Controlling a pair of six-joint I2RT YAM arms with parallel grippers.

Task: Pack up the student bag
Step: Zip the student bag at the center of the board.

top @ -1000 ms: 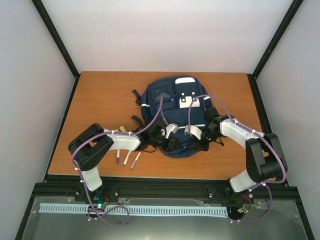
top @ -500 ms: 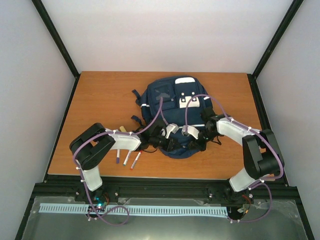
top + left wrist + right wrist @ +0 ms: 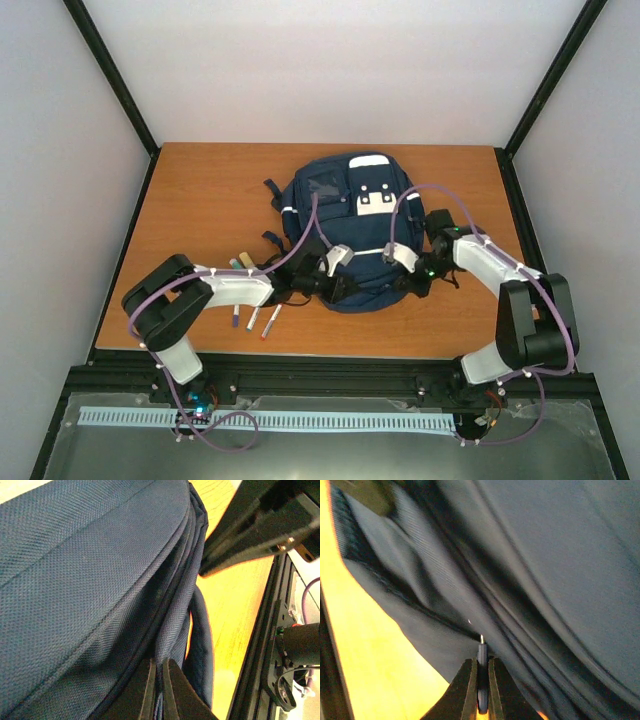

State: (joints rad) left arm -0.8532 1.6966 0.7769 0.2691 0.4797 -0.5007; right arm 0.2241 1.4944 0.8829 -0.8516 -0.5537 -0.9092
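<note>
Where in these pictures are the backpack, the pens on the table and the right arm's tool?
student bag (image 3: 338, 182), overhead view, navy front fabric.
pens (image 3: 253, 319), overhead view, middle pen's barrel.
right tool (image 3: 481, 664), right wrist view, between its fingertips.

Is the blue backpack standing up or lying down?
Lying down: the backpack lies flat on the table, pockets facing up.

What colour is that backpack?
The backpack is navy blue with pale patches; the top view shows it best.

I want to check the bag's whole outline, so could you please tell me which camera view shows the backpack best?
The top view: the whole backpack lies there on the table. Both wrist views show close-up navy fabric and seams, the right one blurred.
</note>
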